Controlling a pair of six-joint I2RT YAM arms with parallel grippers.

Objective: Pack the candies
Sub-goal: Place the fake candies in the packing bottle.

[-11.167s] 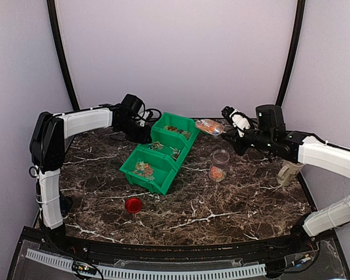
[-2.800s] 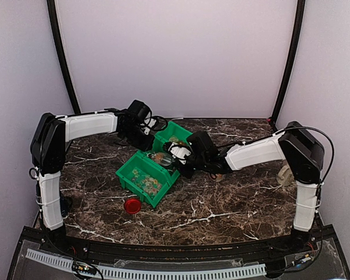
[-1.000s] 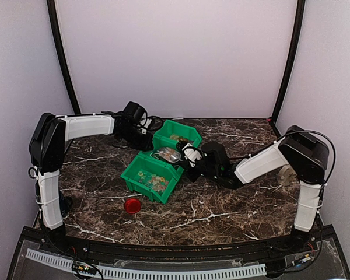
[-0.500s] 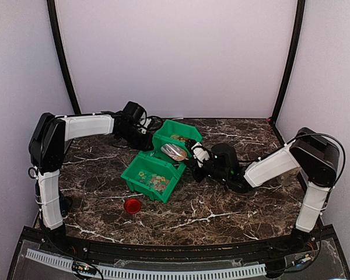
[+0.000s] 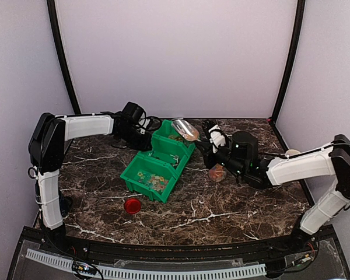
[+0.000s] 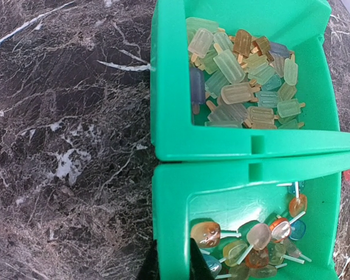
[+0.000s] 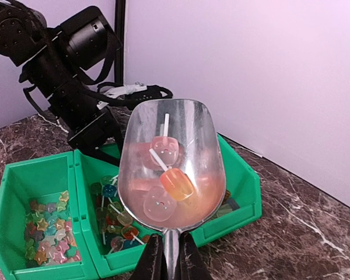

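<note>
My right gripper (image 7: 170, 256) is shut on the handle of a metal scoop (image 7: 172, 163). The scoop holds three pink and orange lollipop candies (image 7: 170, 182). In the top view the scoop (image 5: 185, 129) hangs above the far green bin, left of the right gripper (image 5: 212, 139). A clear jar (image 5: 217, 172) with orange candies stands on the table, partly hidden by the right arm. My left gripper (image 6: 174, 271) is shut on the wall of the middle green bin (image 6: 169, 221), which holds lollipops (image 6: 256, 239). The far bin holds popsicle-shaped candies (image 6: 245, 76).
Three joined green bins (image 5: 128, 174) sit at the table's middle left; the near one holds star candies (image 7: 46, 224). A round red lid (image 5: 132, 205) lies on the marble in front of them. The left arm (image 7: 76, 64) stands to the left of the bins.
My right gripper has lifted the scoop out of the middle bin and carried it up and to the right with candies in it. The left arm has stayed on the bin.
</note>
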